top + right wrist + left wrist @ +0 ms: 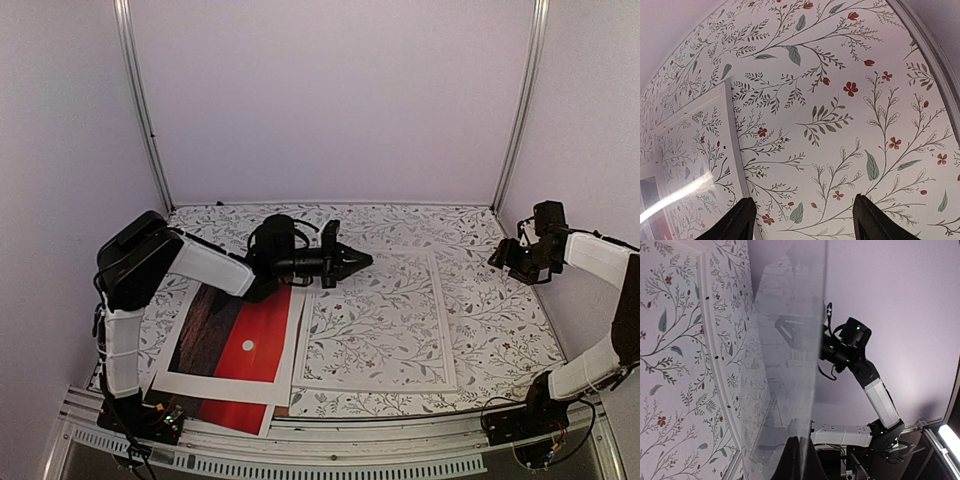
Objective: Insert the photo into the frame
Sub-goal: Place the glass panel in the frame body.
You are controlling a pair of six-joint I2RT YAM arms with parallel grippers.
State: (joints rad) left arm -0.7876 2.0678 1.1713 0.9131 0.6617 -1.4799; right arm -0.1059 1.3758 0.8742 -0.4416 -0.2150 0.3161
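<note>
The photo [240,335], a red sunset print with a small white sun, lies flat at the front left with a white mat [290,345] over it. The thin white frame [442,320] lies flat mid-table to its right. My left gripper [345,262] hovers over the frame's far left corner. In the left wrist view, the left gripper [801,440] is shut on the edge of a clear pane [790,355] that tilts up off the frame [710,340]. My right gripper [505,258] hangs open and empty right of the frame. In its own view, the right gripper [805,215] is over the floral tablecloth, near the frame's rim [735,145].
A floral tablecloth [500,320] covers the table. A brown board [160,400] shows under the print at the front left. White walls with metal posts [140,100] close in the back and sides. The left arm's elbow [135,255] stands over the table's left side.
</note>
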